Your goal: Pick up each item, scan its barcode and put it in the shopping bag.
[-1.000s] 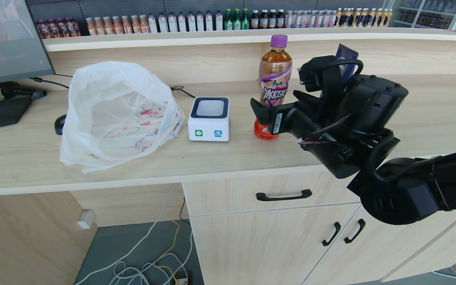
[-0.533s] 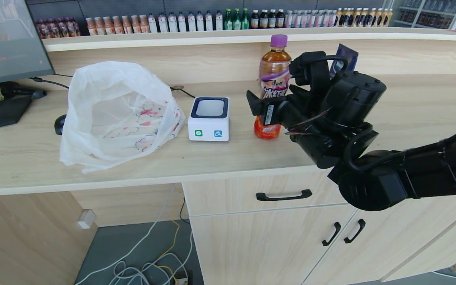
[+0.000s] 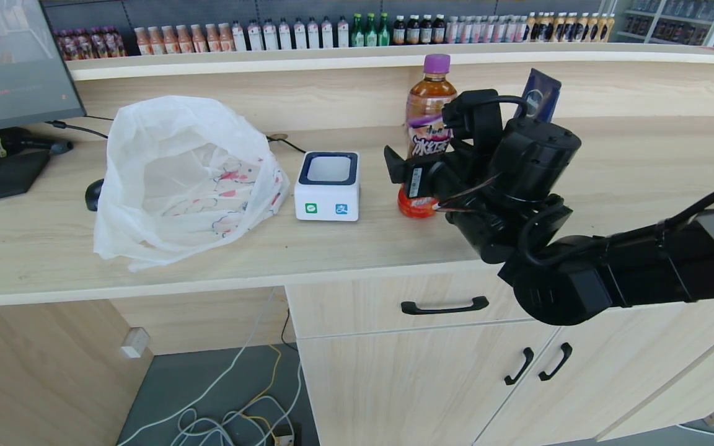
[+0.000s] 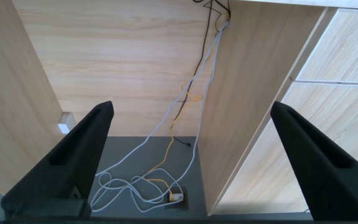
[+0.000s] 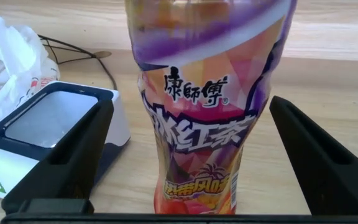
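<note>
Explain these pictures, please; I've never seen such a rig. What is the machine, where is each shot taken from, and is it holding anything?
This is a two-armed robot at a shop checkout counter. The wide picture comes from a camera on its head, looking down; the other two come from cameras on its wrists, and the dark wedges at their sides are gripper fingers. On the counter are a white shopping bag, a white barcode scanner, a tea bottle with a purple cap, and a dark blue packet behind the arm. The right gripper is open with a finger on each side of the bottle, not closed on it, so nothing is held. The left gripper is open too, facing cables on the floor under the counter.
</note>
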Controlling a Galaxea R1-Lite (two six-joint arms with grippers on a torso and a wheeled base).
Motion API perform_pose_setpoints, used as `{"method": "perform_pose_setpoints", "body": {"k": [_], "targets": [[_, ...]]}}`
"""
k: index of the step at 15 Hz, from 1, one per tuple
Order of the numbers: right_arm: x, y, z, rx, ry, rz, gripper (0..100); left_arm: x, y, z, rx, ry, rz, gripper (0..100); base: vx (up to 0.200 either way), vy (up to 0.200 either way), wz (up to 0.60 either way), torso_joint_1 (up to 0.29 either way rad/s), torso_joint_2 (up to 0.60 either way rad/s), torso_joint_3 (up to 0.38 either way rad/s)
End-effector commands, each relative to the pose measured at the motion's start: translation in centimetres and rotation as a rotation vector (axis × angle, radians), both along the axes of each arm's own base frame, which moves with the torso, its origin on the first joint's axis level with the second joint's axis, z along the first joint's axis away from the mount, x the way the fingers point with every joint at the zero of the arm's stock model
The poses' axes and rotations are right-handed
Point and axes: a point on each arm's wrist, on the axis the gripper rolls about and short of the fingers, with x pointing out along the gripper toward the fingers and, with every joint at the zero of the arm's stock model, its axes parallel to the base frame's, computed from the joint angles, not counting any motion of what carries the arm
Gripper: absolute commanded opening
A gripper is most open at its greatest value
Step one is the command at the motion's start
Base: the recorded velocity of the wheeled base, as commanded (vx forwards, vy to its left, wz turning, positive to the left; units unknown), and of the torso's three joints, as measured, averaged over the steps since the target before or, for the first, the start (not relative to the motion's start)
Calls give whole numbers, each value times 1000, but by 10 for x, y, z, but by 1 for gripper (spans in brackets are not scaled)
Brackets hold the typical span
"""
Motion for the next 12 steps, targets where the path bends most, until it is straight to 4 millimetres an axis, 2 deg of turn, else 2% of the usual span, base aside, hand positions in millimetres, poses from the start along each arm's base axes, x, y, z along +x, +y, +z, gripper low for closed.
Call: {"method": "perform_pose_setpoints", "body": {"k": [1,7,12], "targets": [[3,-3,-1,-2,3,-12,100,0,0,0,0,0,1,100,0,0,0,0,0,0],[10,-3,-5,-3,5,-24,100,0,0,0,0,0,1,100,0,0,0,0,0,0],[25,-8,0,-2,-5,-47,100,0,0,0,0,0,1,100,0,0,0,0,0,0]]}}
